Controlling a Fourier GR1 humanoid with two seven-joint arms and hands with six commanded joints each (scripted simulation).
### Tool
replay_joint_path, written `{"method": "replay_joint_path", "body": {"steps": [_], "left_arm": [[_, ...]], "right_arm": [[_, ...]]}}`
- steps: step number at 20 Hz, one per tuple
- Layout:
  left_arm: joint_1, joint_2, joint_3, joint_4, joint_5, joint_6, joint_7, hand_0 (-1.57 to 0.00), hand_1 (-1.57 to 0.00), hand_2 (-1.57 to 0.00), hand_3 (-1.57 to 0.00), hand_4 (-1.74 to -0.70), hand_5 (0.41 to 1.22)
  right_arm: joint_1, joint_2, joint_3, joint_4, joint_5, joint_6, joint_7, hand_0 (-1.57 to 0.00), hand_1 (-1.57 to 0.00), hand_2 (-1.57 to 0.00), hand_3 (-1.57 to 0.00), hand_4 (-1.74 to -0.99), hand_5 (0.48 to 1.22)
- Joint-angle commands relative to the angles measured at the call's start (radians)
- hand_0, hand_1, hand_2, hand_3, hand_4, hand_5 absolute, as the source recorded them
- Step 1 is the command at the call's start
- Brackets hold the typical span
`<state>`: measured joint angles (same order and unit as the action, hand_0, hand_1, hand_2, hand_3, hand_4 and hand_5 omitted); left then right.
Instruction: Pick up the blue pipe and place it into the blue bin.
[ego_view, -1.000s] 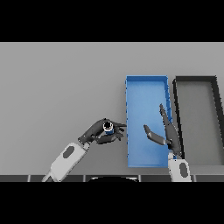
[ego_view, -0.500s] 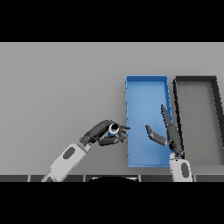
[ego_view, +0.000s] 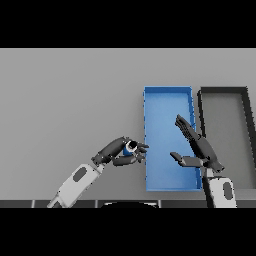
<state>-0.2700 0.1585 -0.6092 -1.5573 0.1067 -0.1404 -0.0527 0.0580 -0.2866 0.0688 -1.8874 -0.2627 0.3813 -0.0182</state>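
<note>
Gripping one blue pipe (ego_view: 129, 148), left hand (ego_view: 120, 152), right hand (ego_view: 197, 147) splayed over one blue bin (ego_view: 167, 94), one black bin (ego_view: 223, 91)

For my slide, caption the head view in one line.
Left hand grips the blue pipe beside the blue bin; open right hand hovers above it.

a single head view looks steeply down from close above the grey table (ego_view: 65, 90).

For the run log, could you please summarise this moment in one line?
left hand: shut on blue pipe, beside blue bin | right hand: open over bin | pipe: not yet in bin
</note>
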Motion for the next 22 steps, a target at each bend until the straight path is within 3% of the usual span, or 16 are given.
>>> {"method": "replay_joint_path", "body": {"steps": [1, 6, 9, 14, 20, 22], "left_arm": [[-0.006, -0.001, -0.002, -0.007, -0.006, 0.003, 0.005, -1.57, -1.57, -1.57, -1.49, -1.74, 1.221], [-0.014, 0.005, 0.009, -0.008, 0.001, -0.001, 0.003, -1.57, -1.57, -1.57, -1.49, -1.74, 1.221], [-0.017, 0.009, 0.011, -0.011, 0.004, -0.007, 0.004, -1.57, -1.57, -1.57, -1.48, -1.74, 1.221], [-0.018, 0.003, 0.005, -0.015, 0.015, -0.028, -0.010, -1.57, -1.57, -1.57, -1.52, -1.74, 1.221], [-0.019, 0.012, -0.001, -0.017, -0.005, -0.029, -0.002, -1.57, -1.57, -1.57, -1.54, -1.74, 1.221], [-0.025, 0.004, 0.008, -0.003, 0.017, -0.044, 0.008, -1.57, -1.57, -1.57, -1.48, -1.74, 1.221]], "right_arm": [[-0.022, -0.032, 0.012, -0.029, -0.026, 0.024, 0.052, 0.00, 0.00, 0.00, 0.00, -1.303, 0.515], [-0.151, -0.081, 0.105, -0.105, -0.116, 0.087, 0.220, 0.00, 0.00, 0.00, 0.00, -1.309, 0.503], [-0.236, -0.075, 0.164, -0.096, -0.077, 0.123, 0.246, 0.00, 0.00, 0.00, 0.00, -1.306, 0.521], [-0.357, -0.018, 0.245, -0.044, -0.053, 0.147, 0.323, 0.00, 0.00, 0.00, 0.00, -1.232, 0.531], [-0.467, 0.067, 0.303, 0.044, -0.033, 0.170, 0.357, 0.00, 0.00, 0.00, 0.00, -1.218, 0.508], [-0.524, 0.089, 0.300, 0.085, -0.046, 0.178, 0.367, -0.05, -0.08, -0.10, -0.05, -1.245, 0.506]]}}
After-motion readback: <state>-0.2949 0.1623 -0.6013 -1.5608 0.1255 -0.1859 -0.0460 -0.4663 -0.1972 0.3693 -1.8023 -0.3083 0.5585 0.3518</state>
